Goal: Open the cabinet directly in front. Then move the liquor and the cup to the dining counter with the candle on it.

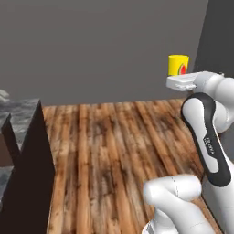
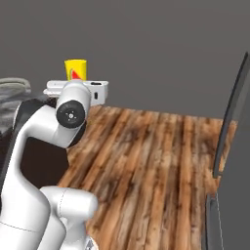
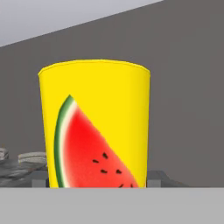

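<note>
The yellow cup with a watermelon slice on its side stands upright in the air, high above the wooden floor. My gripper is shut on the cup's base, with the white hand just under it. From the other side, the cup rises above the gripper. Up close, the cup covers the middle of the hand view. The dining counter, marbled on a dark brown base, lies to the left. The liquor, the candle and the cabinet are out of view.
A wooden plank floor stretches ahead to a plain grey wall. A tall dark grey panel with a long curved edge stands at the right. Grey rounded shapes sit by the counter beyond the cup.
</note>
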